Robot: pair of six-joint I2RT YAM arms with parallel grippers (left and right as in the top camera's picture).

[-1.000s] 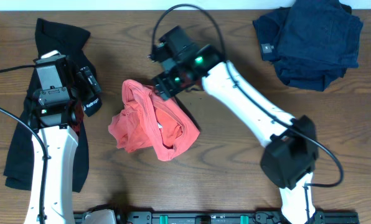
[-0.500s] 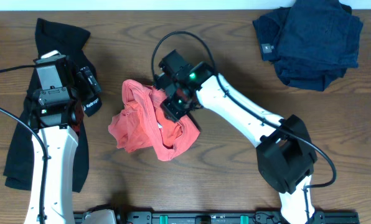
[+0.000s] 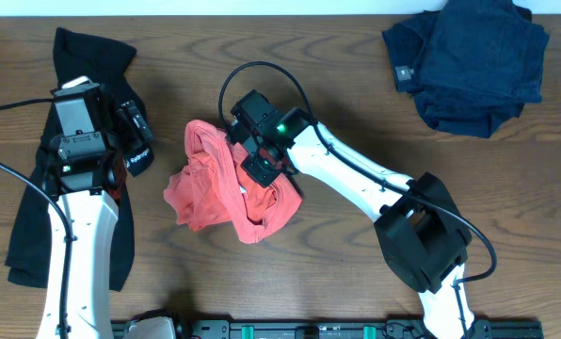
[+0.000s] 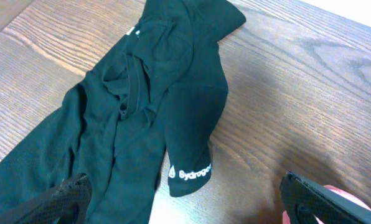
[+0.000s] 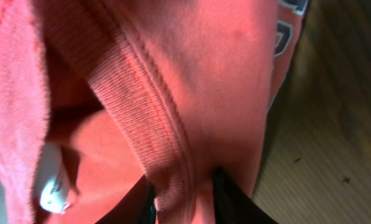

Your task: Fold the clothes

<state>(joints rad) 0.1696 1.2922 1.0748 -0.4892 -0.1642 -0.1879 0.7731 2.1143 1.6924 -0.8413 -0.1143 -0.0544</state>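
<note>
- The long black garment (image 4: 142,124) lies crumpled and stretched out on the wooden surface (image 3: 337,273), directly under and ahead of the left hand (image 4: 192,196). One sleeve end carries a small white printed label (image 4: 190,174), just in front of the hand.
- The left hand hangs above this garment with its fingers spread wide, gripping nothing.
- The coral-red T-shirt (image 3: 210,188) sits bunched in a loose heap near the middle of the surface, well off to the side of the left hand. Folds overlap and a darker underside edge shows at its lower right.
- The right hand (image 5: 184,199) is down on the upper right part of the heap. Its two fingers (image 5: 145,199) stand close together, closing on a ribbed band (image 5: 142,106) of the shirt that fills the gap between them.
- Beside that hand, a small white tag (image 5: 51,186) shows inside the fabric, and a bit of white and dark lettering (image 5: 291,12) peeks at the cloth's edge.
- A pile of navy clothes (image 3: 469,61) rests well beyond the right hand, at the far corner.
</note>
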